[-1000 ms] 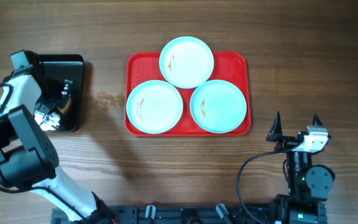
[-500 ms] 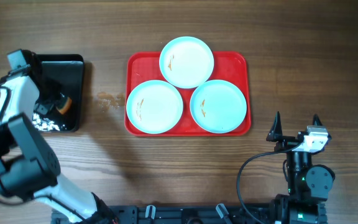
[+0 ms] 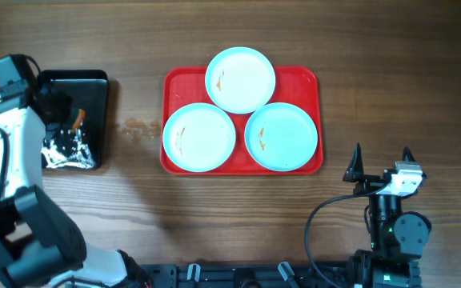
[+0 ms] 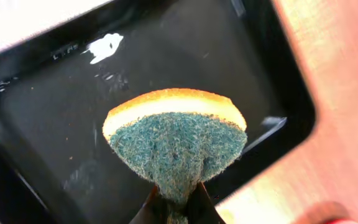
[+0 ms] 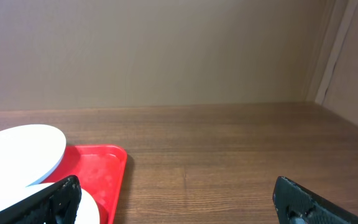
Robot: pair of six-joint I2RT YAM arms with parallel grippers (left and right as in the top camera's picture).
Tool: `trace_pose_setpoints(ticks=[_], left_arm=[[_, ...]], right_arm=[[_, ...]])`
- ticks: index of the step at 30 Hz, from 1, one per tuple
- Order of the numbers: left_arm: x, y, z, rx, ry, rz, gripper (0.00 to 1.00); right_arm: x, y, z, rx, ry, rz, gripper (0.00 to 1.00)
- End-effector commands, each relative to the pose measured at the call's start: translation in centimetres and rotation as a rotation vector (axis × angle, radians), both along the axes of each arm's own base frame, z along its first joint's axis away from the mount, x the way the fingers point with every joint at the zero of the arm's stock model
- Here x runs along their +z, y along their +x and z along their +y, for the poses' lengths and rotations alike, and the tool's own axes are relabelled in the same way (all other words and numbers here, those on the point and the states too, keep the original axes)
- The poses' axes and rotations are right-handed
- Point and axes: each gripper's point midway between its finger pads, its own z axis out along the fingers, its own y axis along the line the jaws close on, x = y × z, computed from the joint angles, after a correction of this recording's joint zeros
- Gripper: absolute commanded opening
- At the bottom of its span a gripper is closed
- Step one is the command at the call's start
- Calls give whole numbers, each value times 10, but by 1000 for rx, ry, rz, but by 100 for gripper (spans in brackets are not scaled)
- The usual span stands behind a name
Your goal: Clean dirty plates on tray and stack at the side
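Three pale blue-white plates lie on the red tray (image 3: 176, 80): one at the back (image 3: 240, 79), one front left (image 3: 199, 137), one front right (image 3: 281, 136), each with small orange-brown smears. My left gripper (image 3: 72, 120) is shut on a sponge (image 4: 175, 138) with a green scrub face and an orange-yellow back, held above the black tray (image 4: 55, 99). My right gripper (image 3: 381, 166) is open and empty, well above the table right of the red tray (image 5: 104, 168); a plate's edge (image 5: 17, 149) shows in its view.
The smaller black tray (image 3: 94, 88) sits at the far left with silvery-white glare (image 3: 66, 150) at its front. A faint brownish smear (image 3: 138, 128) marks the wood between the two trays.
My left arm has swung back and left, lifting the sponge off the black tray. The glare at the tray's front is now uncovered. The right arm has not moved.
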Motion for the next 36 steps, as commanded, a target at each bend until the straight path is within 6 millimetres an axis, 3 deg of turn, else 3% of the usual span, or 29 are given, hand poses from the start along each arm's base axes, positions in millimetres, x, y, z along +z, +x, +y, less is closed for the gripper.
trace_pose_setpoints(ticks=[1, 10, 21, 32, 36], left_arm=[[-42, -17, 2, 16, -2, 129, 4], [-4, -26, 2, 27, 26, 80, 4], [-9, -38, -6, 99, -36, 112, 4], [-9, -37, -5, 99, -34, 108, 4], [-9, -37, -5, 99, -34, 108, 4]], right_arm=[[-1, 0, -3, -16, 2, 1, 100], [-1, 0, -3, -16, 2, 1, 100], [-1, 0, -3, -16, 2, 1, 100], [-1, 0, -4, -19, -1, 1, 100], [0, 0, -6, -30, -136, 15, 100]])
